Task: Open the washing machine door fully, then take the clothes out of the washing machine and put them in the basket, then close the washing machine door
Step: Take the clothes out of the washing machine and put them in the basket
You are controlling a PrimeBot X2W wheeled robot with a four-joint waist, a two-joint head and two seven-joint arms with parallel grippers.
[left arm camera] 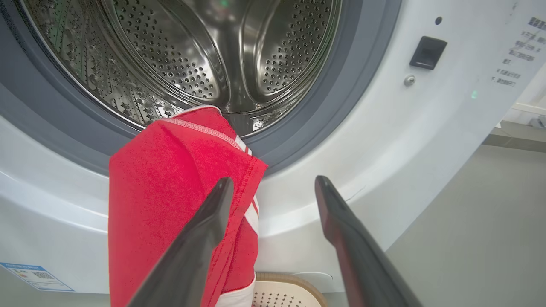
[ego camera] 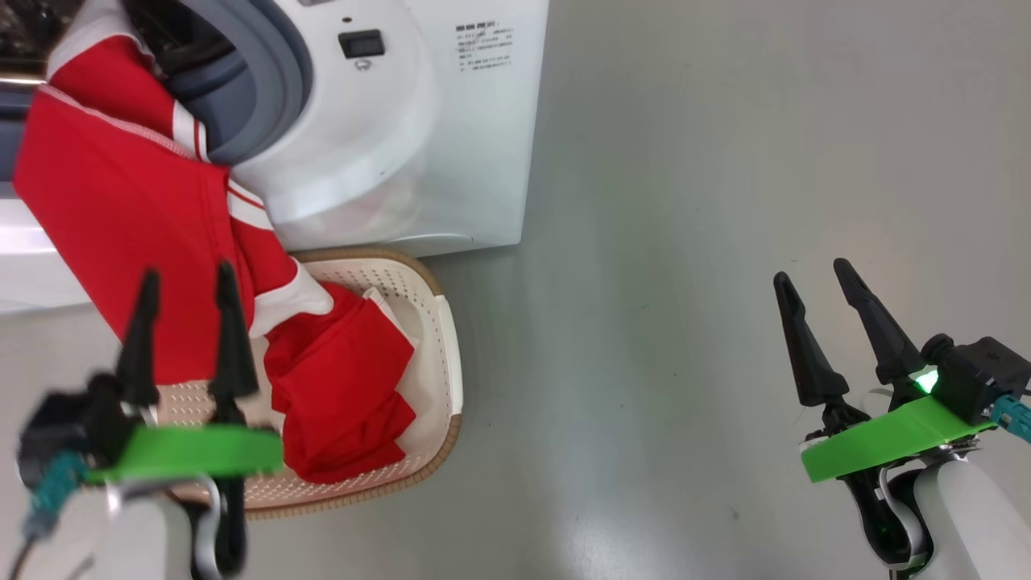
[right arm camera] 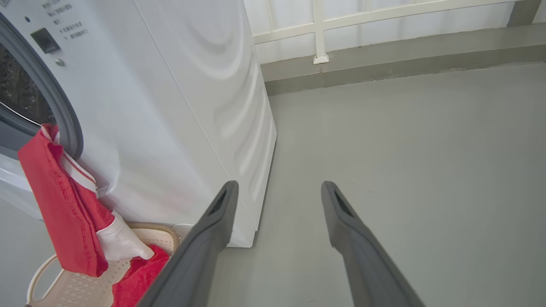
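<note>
The washing machine [ego camera: 451, 137] stands at the upper left, its drum [left arm camera: 192, 55] uncovered. I cannot make out the washing machine door. One of the red and white clothes [ego camera: 121, 217] hangs from the drum mouth over the grey ring [left arm camera: 337, 85] down into the basket [ego camera: 447, 338]. More red cloth [ego camera: 338, 403] lies bunched inside the basket. My left gripper [ego camera: 187, 274] is open in front of the hanging garment [left arm camera: 162, 192], which lies just beyond its left finger [left arm camera: 204, 230], not pinched. My right gripper [ego camera: 812, 272] is open over bare floor, far to the right of the machine.
Grey floor [ego camera: 685, 282] spreads to the right of the machine and basket. A low wall with a white railing [right arm camera: 384, 25] runs behind the machine's side panel [right arm camera: 204, 106]. The basket [right arm camera: 76, 290] sits against the machine's foot, under the hanging garment [right arm camera: 55, 204].
</note>
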